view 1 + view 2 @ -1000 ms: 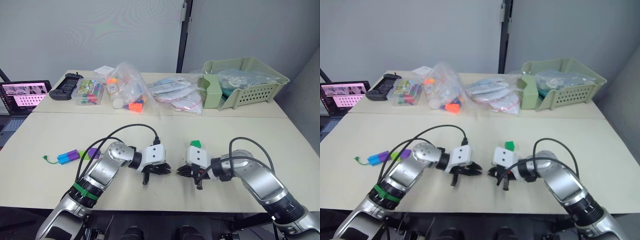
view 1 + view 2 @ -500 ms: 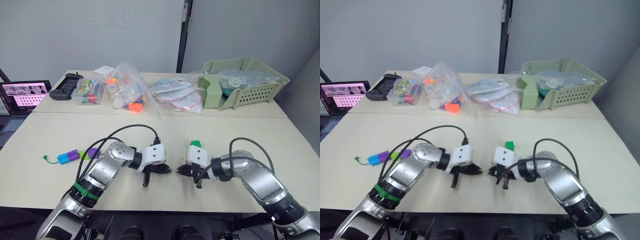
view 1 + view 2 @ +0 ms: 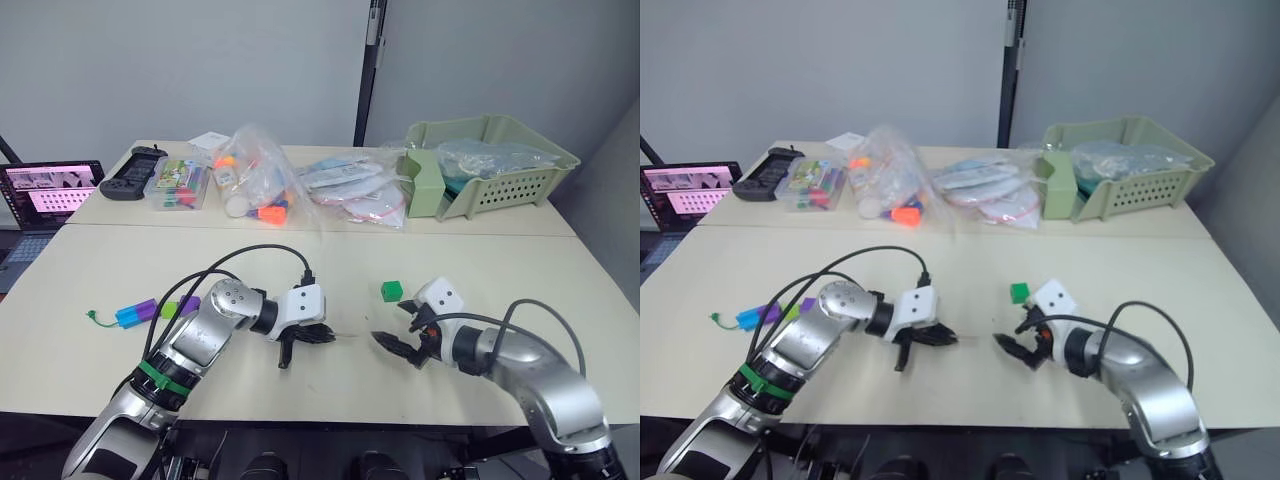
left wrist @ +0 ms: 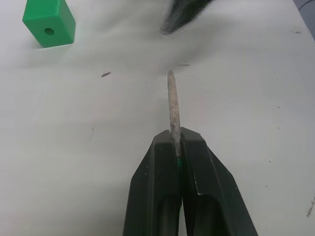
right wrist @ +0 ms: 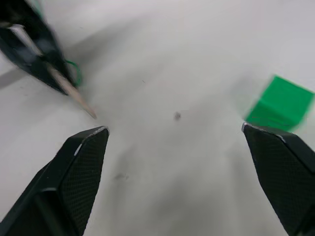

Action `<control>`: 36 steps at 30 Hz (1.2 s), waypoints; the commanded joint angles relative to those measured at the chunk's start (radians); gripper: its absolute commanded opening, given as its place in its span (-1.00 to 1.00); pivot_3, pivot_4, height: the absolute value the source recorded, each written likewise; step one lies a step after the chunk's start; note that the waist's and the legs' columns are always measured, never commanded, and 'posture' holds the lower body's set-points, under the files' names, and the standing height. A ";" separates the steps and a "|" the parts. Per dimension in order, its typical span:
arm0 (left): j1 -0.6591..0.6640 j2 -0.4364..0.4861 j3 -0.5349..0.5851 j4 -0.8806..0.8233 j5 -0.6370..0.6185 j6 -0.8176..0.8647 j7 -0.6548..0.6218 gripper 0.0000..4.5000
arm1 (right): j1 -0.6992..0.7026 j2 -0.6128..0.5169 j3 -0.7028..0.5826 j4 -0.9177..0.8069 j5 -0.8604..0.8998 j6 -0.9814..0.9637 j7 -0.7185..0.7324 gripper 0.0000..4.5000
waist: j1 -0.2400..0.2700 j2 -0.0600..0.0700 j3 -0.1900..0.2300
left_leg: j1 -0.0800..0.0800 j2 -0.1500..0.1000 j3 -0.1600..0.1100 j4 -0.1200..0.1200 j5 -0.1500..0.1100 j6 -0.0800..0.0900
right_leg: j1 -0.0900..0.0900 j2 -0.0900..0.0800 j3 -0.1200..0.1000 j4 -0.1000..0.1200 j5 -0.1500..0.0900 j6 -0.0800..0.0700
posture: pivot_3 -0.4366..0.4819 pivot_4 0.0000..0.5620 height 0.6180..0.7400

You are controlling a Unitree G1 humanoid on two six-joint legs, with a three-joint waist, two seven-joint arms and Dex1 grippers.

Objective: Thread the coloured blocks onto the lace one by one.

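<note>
My left gripper (image 3: pixel 326 336) is shut on the lace, whose stiff pale tip (image 4: pixel 171 98) sticks out past the closed fingers and points toward the right arm. A dark green block (image 3: pixel 391 290) with a hole in its face lies loose on the table beyond both grippers. My right gripper (image 3: pixel 396 347) hovers low over the table a short way right of the lace tip, open wide and holding nothing; the green block (image 5: pixel 279 103) lies just off one finger. At the far left a blue block (image 3: pixel 129 316), a purple block (image 3: pixel 146 308), a lime one (image 3: pixel 170 309) and another purple one (image 3: pixel 188 304) sit in a row on the lace.
A laptop stands off the table's left edge; the far table carries a black controller (image 3: pixel 130 160), a clear box of coloured pieces (image 3: pixel 178 183), plastic bags (image 3: pixel 255 180) and a pale green basket (image 3: pixel 490 160). Black cables loop above both wrists.
My right gripper has gone from shut to wide open and has drawn back to the right, away from the left gripper. The left gripper keeps its hold on the lace and has shifted slightly left.
</note>
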 commanded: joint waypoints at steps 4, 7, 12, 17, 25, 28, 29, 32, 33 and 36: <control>-0.007 0.011 0.020 -0.023 -0.010 -0.006 -0.003 -1.00 | 0.000 0.157 0.004 0.008 -0.066 -0.018 -0.225 0.99 | 0.000 0.000 0.000 | 0.000 0.000 0.000 0.000 0.000 0.000 | -0.001 0.000 0.000 0.000 0.000 0.000 | -0.05 -0.47 1.00; -0.004 0.018 0.023 -0.029 -0.012 -0.003 -0.003 -1.00 | -0.012 0.236 0.012 0.038 -0.103 -0.039 -0.321 0.99 | 0.000 0.000 0.000 | 0.000 0.000 0.000 0.000 0.000 0.000 | -0.001 0.000 0.000 0.000 0.000 0.000 | -0.05 -0.47 1.00; -0.001 0.023 0.023 -0.036 -0.014 0.002 0.000 -1.00 | -0.070 0.335 -0.002 0.143 -0.133 -0.120 -0.417 0.99 | -0.002 0.000 0.000 | 0.000 0.000 0.001 0.000 0.000 0.000 | -0.001 0.000 0.000 0.000 0.000 0.000 | -0.05 -0.47 1.00; 0.002 0.025 0.023 -0.040 -0.013 0.004 0.004 -1.00 | -0.135 0.372 0.002 0.261 -0.152 -0.205 -0.453 0.99 | -0.002 0.000 0.000 | 0.000 0.000 0.000 0.000 0.000 0.000 | -0.001 0.000 0.000 0.000 0.000 0.000 | -0.05 -0.47 1.00; 0.001 0.032 0.025 -0.040 -0.014 0.003 0.004 -1.00 | -0.137 0.400 0.004 0.319 -0.163 -0.270 -0.479 0.00 | -0.005 0.000 0.000 | -0.001 0.000 0.000 -0.001 0.000 0.000 | -0.001 -0.001 0.000 0.000 0.000 0.000 | -0.05 -0.47 1.00; -0.001 0.032 0.023 -0.035 -0.012 0.000 0.004 -1.00 | -0.128 0.402 0.005 0.311 -0.160 -0.275 -0.480 -0.42 | -0.008 0.000 0.000 | 0.000 0.000 0.000 -0.001 0.000 0.000 | -0.001 0.000 0.000 0.000 0.000 0.000 | -0.05 -0.47 1.00; -0.001 0.031 0.023 -0.035 -0.012 0.000 0.004 -1.00 | -0.123 0.404 0.004 0.306 -0.158 -0.275 -0.481 -0.48 | -0.009 0.000 0.000 | 0.000 0.000 0.000 -0.001 0.000 0.000 | -0.001 0.000 0.000 0.000 0.000 0.000 | -0.05 -0.47 1.00; 0.001 0.032 0.022 -0.035 -0.013 -0.003 0.001 -1.00 | -0.104 0.412 0.008 0.266 -0.157 -0.277 -0.487 -0.48 | -0.012 0.000 0.000 | 0.000 0.000 0.000 -0.002 0.000 0.000 | -0.001 0.000 0.000 0.000 0.000 0.000 | -0.05 -0.47 1.00; 0.003 0.034 0.022 -0.035 -0.014 -0.004 0.000 -1.00 | -0.085 0.419 0.014 0.219 -0.156 -0.263 -0.495 -0.48 | -0.013 0.000 0.000 | 0.000 0.000 0.000 -0.002 0.000 0.000 | -0.001 0.000 0.000 0.000 0.000 0.000 | -0.05 -0.47 1.00; 0.006 0.038 0.024 -0.036 -0.015 -0.008 -0.003 -1.00 | 0.000 0.446 0.062 0.037 -0.161 -0.191 -0.522 -0.48 | -0.018 0.000 0.000 | -0.001 0.000 -0.001 -0.002 0.000 0.000 | -0.002 0.000 0.000 0.000 0.000 0.000 | -0.05 -0.47 1.00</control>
